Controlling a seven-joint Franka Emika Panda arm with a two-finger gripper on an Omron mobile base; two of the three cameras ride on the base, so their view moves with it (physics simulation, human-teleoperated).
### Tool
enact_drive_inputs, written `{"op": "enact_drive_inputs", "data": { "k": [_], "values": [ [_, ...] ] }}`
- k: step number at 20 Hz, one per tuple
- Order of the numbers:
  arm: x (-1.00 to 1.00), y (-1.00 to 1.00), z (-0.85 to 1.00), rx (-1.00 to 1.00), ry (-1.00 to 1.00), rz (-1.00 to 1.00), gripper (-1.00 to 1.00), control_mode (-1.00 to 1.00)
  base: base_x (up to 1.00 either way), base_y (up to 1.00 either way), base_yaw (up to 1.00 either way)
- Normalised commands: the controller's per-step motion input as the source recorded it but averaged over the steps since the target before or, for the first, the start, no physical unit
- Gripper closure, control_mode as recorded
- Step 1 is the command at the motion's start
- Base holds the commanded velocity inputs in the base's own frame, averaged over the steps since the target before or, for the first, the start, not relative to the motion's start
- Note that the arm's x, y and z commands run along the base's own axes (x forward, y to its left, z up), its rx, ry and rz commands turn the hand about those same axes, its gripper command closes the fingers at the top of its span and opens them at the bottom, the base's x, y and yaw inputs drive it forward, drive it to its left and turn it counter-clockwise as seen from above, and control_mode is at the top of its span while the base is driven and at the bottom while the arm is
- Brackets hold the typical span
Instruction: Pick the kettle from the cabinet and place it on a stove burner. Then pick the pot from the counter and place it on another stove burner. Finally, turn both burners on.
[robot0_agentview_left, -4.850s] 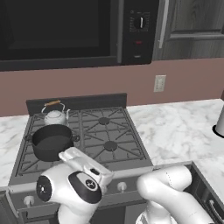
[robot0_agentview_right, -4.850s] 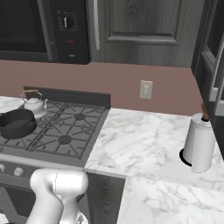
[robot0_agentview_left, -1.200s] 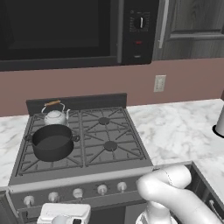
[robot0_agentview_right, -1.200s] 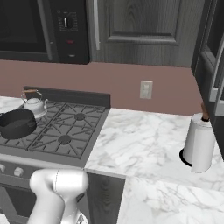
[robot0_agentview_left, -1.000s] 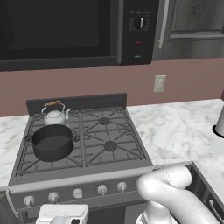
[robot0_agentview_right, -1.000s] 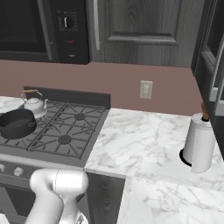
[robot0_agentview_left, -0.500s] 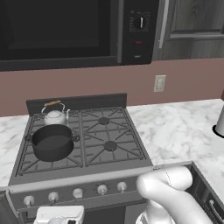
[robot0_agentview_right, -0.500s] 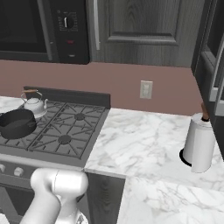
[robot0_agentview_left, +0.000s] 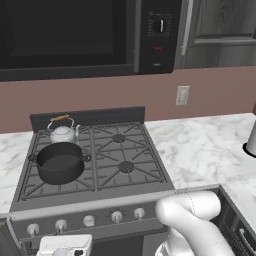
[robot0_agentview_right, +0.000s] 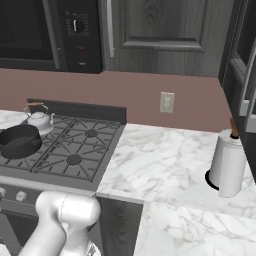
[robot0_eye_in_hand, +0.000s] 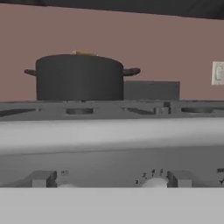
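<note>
Both carrying steps looked finished: the kettle (robot0_agentview_left: 63, 133) sat on the rear left stove burner, its wood-topped handle upright, and the pot (robot0_agentview_left: 60, 162) sat just in front of it on the front left burner, the two close together on the same grate. From the right base view the same pair stood at the far left of the range, kettle (robot0_agentview_right: 39, 119) behind pot (robot0_agentview_right: 19, 141). The cabinet (robot0_agentview_left: 220, 31) door beside the microwave (robot0_agentview_left: 75, 35) appeared closed, and the marble worktop (robot0_agentview_left: 207, 146) to the right of the range carried nothing of the task. What remained, by my reading, was the last step of turning both burners on; no flame showed under either vessel, so neither burner seemed lit. The arm was working low in front of the range, where its white wrist block (robot0_agentview_left: 65, 246) sat below the row of silver knobs (robot0_agentview_left: 88, 220). The hand view looked level across the stove front, with the pot (robot0_eye_in_hand: 78, 78) above and two knobs (robot0_eye_in_hand: 154, 181) at the bottom edge, close ahead. The end effector itself was partly visible to the cameras; its jaws stood spread wide with nothing held, and no knob seemed to be gripped yet
</note>
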Motion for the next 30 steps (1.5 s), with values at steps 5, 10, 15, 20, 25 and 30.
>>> {"op": "enact_drive_inputs", "data": {
  "k": [5,10,15,20,25,30],
  "values": [
    [0.21,0.29,-0.21,0.0,0.0,0.01,-1.0,-1.0,0.0,0.0,0.0],
    [0.15,0.2,-0.26,0.0,0.0,0.02,-1.0,-1.0,0.0,0.0,0.0],
    [0.09,0.09,-0.28,0.0,0.0,0.02,-1.0,-1.0,0.0,0.0,0.0],
    [0.05,0.01,-0.09,0.0,0.0,0.02,-1.0,-1.0,0.0,0.0,0.0],
    [0.07,0.0,-0.08,0.0,0.0,0.01,-1.0,-1.0,0.0,0.0,0.0],
    [0.13,0.0,-0.14,0.0,0.0,0.01,-1.0,-1.0,0.0,0.0,0.0]
  ]
}}
